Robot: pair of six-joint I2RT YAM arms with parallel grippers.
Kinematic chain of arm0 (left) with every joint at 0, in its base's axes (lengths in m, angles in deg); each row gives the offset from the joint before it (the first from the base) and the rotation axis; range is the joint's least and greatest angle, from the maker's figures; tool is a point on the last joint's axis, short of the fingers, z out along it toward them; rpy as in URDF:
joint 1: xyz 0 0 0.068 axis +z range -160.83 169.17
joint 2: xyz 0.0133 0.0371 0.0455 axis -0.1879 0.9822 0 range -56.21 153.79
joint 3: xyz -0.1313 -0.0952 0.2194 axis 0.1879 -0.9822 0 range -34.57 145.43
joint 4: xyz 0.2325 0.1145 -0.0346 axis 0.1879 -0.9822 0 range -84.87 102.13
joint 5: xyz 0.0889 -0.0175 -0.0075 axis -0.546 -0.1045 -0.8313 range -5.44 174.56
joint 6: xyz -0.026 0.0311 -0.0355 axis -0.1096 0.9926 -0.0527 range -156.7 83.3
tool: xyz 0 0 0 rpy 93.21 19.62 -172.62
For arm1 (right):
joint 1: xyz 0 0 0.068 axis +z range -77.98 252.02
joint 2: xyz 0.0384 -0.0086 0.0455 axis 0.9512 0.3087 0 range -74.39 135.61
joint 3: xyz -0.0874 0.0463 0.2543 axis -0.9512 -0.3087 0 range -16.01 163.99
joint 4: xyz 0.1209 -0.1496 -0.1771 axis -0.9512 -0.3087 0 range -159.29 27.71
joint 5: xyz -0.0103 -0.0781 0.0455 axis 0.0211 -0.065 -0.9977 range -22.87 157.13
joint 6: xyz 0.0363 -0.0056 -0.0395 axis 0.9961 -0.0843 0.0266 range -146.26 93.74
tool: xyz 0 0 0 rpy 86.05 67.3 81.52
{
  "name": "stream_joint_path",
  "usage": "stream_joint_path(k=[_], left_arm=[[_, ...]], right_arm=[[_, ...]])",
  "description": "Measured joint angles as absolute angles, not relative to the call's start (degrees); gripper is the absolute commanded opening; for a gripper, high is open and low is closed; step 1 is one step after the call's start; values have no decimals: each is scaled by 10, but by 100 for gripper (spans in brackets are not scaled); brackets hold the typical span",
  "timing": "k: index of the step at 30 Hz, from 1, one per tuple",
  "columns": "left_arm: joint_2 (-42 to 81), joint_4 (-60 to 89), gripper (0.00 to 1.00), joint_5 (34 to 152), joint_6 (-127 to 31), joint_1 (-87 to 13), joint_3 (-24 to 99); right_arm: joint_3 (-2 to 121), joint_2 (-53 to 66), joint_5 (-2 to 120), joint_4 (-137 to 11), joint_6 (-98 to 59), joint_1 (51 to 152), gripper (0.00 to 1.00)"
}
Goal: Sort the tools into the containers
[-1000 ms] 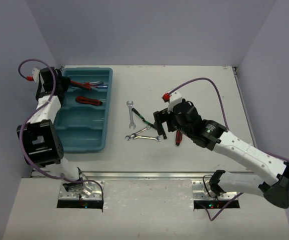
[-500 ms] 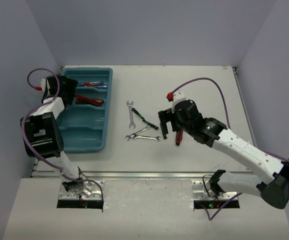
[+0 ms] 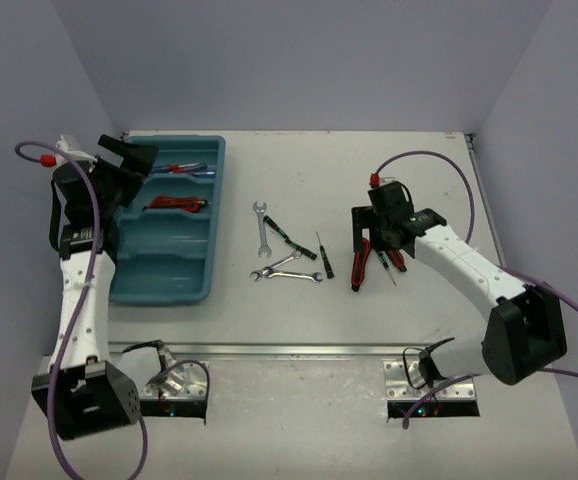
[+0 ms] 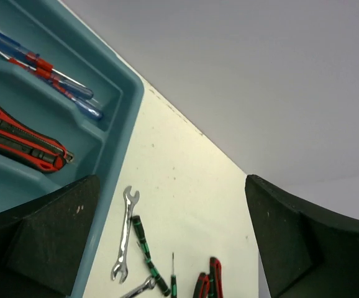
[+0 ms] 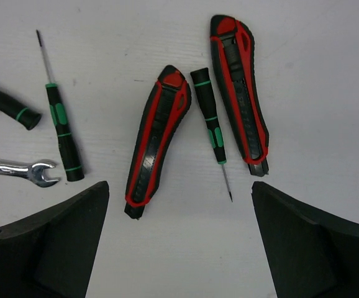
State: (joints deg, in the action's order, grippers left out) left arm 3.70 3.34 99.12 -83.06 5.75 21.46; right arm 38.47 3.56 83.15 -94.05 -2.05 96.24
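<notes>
The teal tray [image 3: 159,285] lies at the left. Its far compartments hold blue-and-red screwdrivers [image 3: 184,168] and two red-and-black tools [image 3: 177,204]. My left gripper [image 3: 132,162] hangs open and empty above the tray's far left corner. In its wrist view [image 4: 173,242] the tray wall [image 4: 120,105] and a silver wrench [image 4: 125,234] show below. My right gripper [image 3: 371,240] is open above two red-and-black tools [image 5: 158,139] [image 5: 240,93], with a small black-green screwdriver [image 5: 212,127] lying between them. Nothing sits between its fingers [image 5: 49,248].
On the table between the arms lie a wrench [image 3: 262,228], a black-green screwdriver [image 3: 291,240], a thin screwdriver [image 3: 324,255] and two crossed wrenches [image 3: 287,270]. Grey walls close in the table at left, back and right.
My left gripper opened and pulled up and back from the tray. My right arm swung right, off the wrenches, and now hangs over the red-and-black tools.
</notes>
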Motion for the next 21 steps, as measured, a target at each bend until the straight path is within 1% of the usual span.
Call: stream_joint_path(k=[5,9,16,17,20,21], left_arm=[[-109,-3,100,1041,-755,57,136],[-169,-39,100,1064,-701,57,96],[-157,-61,100,1079,-639,56,46],[-153,-66,100,1083,-635,55,42],[-139,-80,100,1087,-625,54,35],[-142,-80,100,1089,-623,54,35]], right_arm=[[374,78,790,-931,7,943,67],[370,123,780,-906,40,944,62],[358,229,774,-862,80,952,53],[358,240,774,-857,83,953,50],[360,247,777,-838,91,954,30],[359,247,777,-835,93,954,25]])
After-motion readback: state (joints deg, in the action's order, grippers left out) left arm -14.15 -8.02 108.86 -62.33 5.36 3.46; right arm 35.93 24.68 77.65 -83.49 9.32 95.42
